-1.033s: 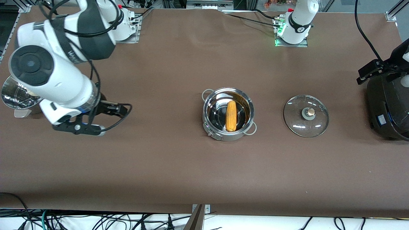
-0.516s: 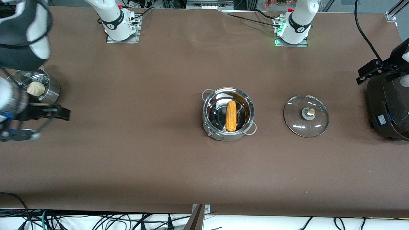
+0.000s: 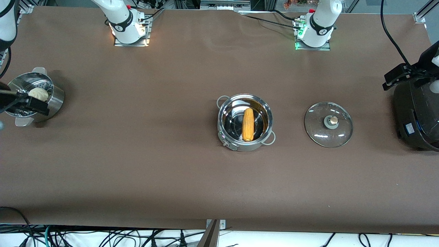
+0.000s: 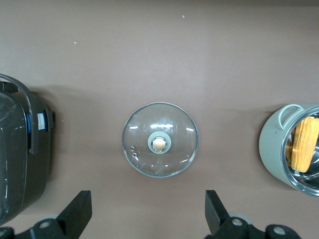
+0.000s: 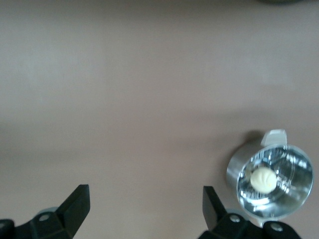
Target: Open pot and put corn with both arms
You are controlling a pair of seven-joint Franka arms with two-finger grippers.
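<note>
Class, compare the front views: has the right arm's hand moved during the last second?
Yes. The right hand has swung away from the pot toward the right arm's end of the table, and now shows over the steamer pot.

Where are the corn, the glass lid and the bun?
corn cob [image 3: 248, 124], front view, middle of the cob.
glass lid [image 4: 159, 144], left wrist view, its tan knob.
white bun [image 5: 262, 179], right wrist view, top of the bun.

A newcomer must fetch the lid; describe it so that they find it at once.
Start at the big black rice cooker at the left arm's end of the table. Beside it, toward the shallow shiny steel pot holding the yellow-orange corn cob, lies the round glass lid: flat, see-through, tan-knobbed.
</note>
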